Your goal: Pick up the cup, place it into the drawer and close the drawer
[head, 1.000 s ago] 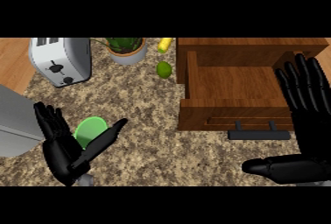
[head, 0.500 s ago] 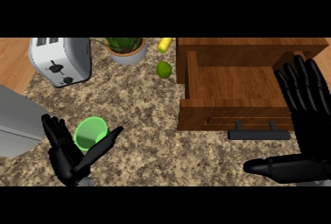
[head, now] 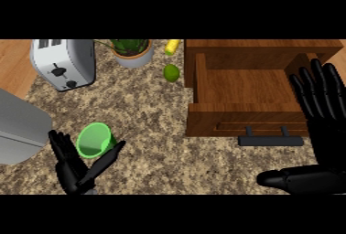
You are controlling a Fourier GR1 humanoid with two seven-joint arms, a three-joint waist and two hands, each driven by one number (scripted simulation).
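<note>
Round green cup [head: 93, 140], speckled stone counter [head: 150, 107]

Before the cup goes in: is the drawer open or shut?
Open. The drawer is pulled out; its wooden bottom shows behind the front with the black handle.

Green cup [head: 94, 140] sits well left of the pulled-open wooden drawer [head: 243, 89].

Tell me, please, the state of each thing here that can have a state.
Drawer: open, nothing inside.
Cup: on the counter, empty, not yet in the drawer.
Left hand: open, fingers straight, at the cup, not curled round it.
Right hand: open, resting at the view's right edge.
Toaster: upright.
Plant pot: upright.
</note>
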